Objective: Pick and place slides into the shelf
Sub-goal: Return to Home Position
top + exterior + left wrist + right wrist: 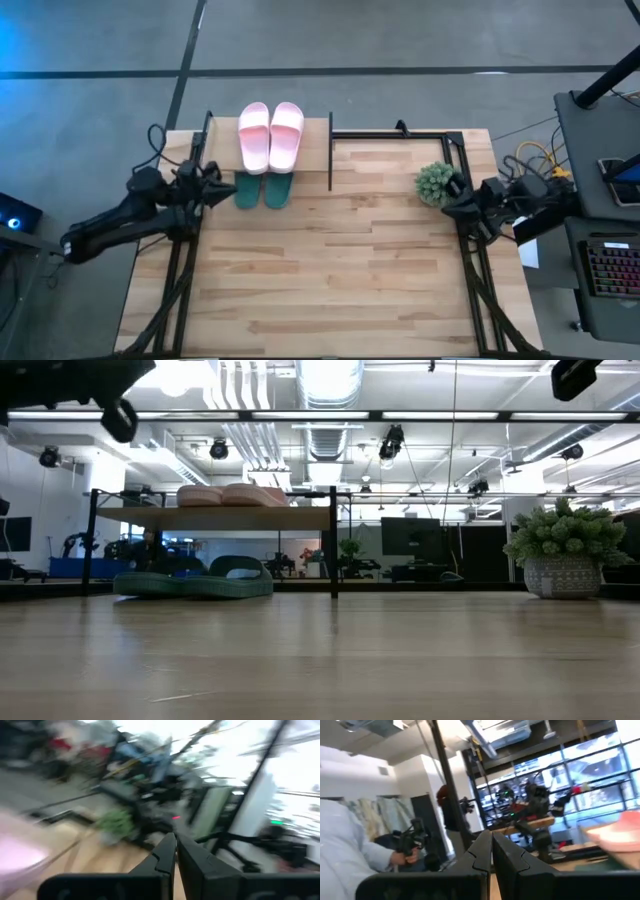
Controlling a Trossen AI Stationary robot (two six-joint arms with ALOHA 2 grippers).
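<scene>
Two pale pink slides (270, 135) lie side by side on the shelf's top board (230, 517) at the table's far left; they also show in the low view (230, 494). Two dark green slides (264, 188) lie on the table under the board, their near ends sticking out; they also show in the low view (195, 580). My left gripper (228, 190) is shut and empty, just left of the green slides. My right gripper (447, 205) is shut and empty at the table's right, beside the potted plant.
A small green potted plant (435, 182) stands at the far right, close to my right gripper. Black frame rails (400, 133) run along the table's far and side edges. The table's middle and near part (330, 270) is bare wood. A person in white (350, 850) shows beyond the table.
</scene>
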